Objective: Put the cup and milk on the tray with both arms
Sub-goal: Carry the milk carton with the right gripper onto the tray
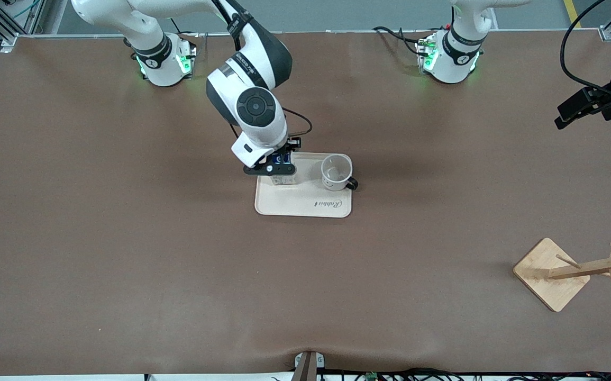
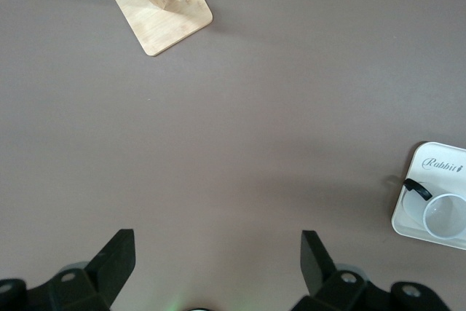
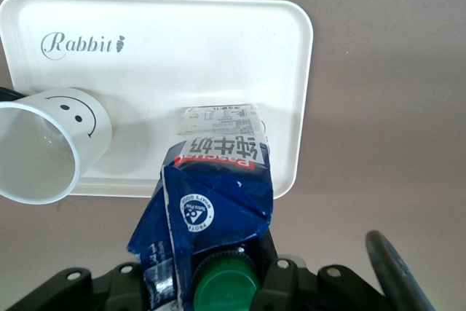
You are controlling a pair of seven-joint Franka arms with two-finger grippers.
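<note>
The tray (image 3: 218, 56) carried the cursive word "Rabbit" in grey, with a tiny carrot-like mark after it. On the milk (image 3: 211, 209) carton a red band read "Pascual", seen upside down, beside large dark Chinese characters. A white round emblem on its blue top held small lettering I could not make out. The pale panel lower on the carton bore fine print, too small to read.

A wooden rack (image 1: 575, 270) with a square base and pegs stands on the brown table (image 1: 125, 254) toward the left arm's end, near the front camera.
</note>
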